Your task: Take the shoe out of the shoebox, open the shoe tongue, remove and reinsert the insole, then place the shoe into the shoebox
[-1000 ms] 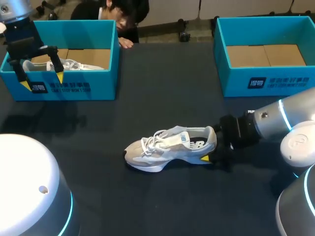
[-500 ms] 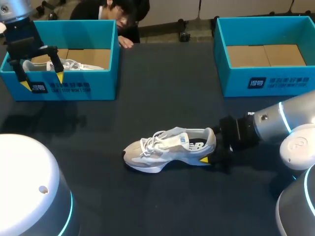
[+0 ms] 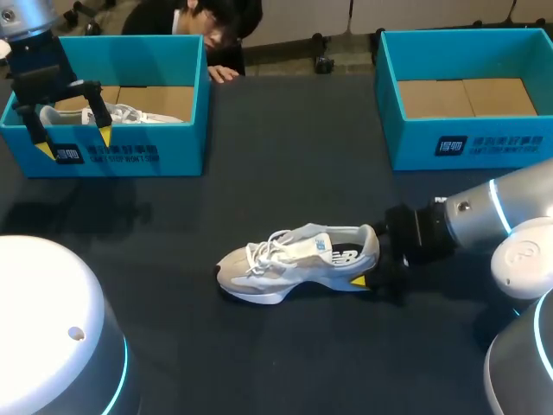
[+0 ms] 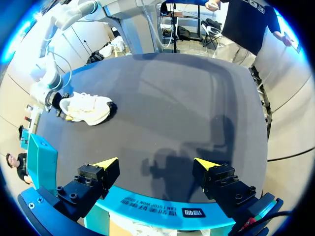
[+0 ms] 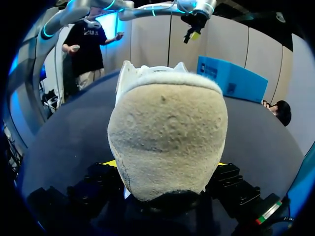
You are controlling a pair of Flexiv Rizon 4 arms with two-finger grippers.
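Snugly at the heel: the right gripper holds the shoe on the table.
Its jaws press the padded heel from both sides. I judge the shoe light, soft in the upper and stiff at the sole, so the heel is a sound hold, while tongue and insole need a gentle pull. It stands on its sole mid-table, toe toward my left. The right arm comes in low, slanting down. The left gripper hangs wide open, tips down, over the left box.
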